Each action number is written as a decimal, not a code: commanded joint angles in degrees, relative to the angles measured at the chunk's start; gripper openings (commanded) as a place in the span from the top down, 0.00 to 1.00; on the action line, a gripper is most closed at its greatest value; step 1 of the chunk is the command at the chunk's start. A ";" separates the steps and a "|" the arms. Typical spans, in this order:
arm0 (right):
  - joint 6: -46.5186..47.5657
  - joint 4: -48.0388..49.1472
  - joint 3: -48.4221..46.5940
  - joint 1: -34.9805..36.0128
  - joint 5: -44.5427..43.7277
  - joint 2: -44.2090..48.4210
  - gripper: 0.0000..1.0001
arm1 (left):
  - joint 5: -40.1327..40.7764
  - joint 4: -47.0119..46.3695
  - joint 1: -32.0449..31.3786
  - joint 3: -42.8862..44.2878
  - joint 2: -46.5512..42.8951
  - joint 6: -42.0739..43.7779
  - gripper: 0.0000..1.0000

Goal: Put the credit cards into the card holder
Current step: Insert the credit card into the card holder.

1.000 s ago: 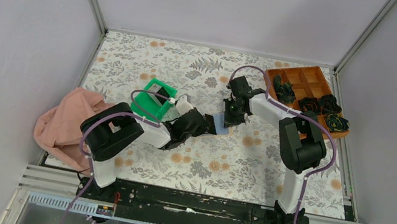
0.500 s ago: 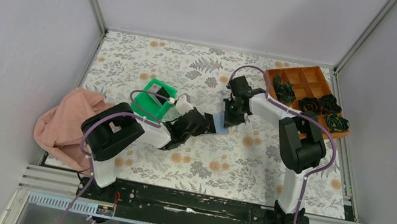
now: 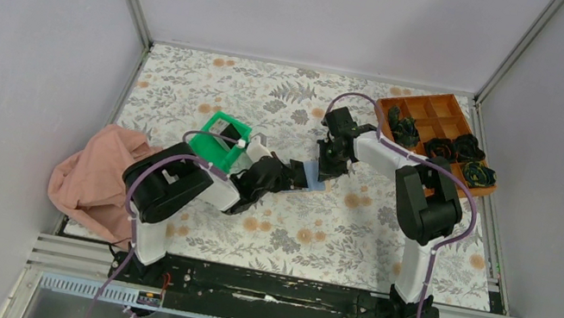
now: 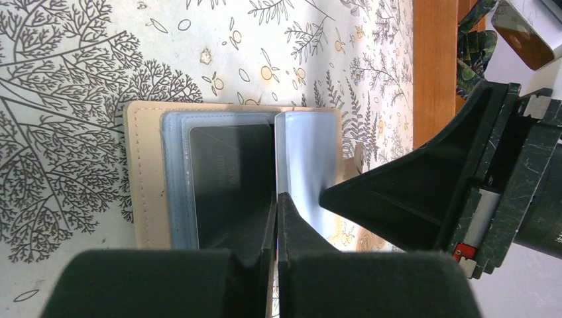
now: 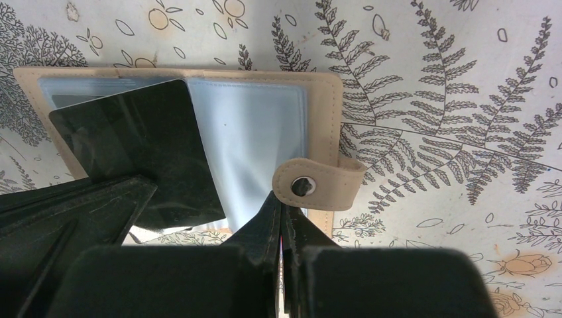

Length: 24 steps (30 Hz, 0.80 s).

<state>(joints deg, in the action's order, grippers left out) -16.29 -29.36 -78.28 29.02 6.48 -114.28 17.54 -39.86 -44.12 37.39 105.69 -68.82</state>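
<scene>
Left pincer (image 4: 277,207): fingers pressed together, clamped on the lower corner of a credit card (image 5: 142,146), which disappears beneath them in the right wrist view. The card is thin, glossy and black. It is raised off the holder and out of square with it, its upper edge climbing toward the right. Its long axis cannot be told from this angle.

Right pincer (image 5: 281,211): fingers together, tips meeting at the near edge of the card holder (image 5: 326,126), just under its snap tab (image 5: 318,182). Whether they nip that edge or only press on it cannot be told.

The card holder lies open and flat, tan stitched border outside, blue-grey clear pockets inside. In the right wrist view its long axis runs left to right, and the tab juts from the right-hand end, curling back toward the pincer. The card covers the left-hand pocket. In the left wrist view a dark rectangle shows in one pocket; whether it is a second card or a reflection is unclear.

From above, the holder sits near the middle of the floral bench (image 3: 353,233), between the two pincers. A green tray (image 3: 223,128) stands just beside the left arm, a pink cloth (image 3: 92,174) lies at the left edge, and an orange-brown compartment box (image 3: 436,109) is at the far right corner.
</scene>
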 commanded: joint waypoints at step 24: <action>1.99 0.10 -0.65 -0.96 -6.04 -4.80 1.00 | -1.11 0.09 0.46 -3.96 1.47 -4.78 1.00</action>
<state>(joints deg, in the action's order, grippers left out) -16.27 -30.87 -79.68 29.02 6.50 -115.15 14.04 -45.25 -43.83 33.19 105.82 -73.67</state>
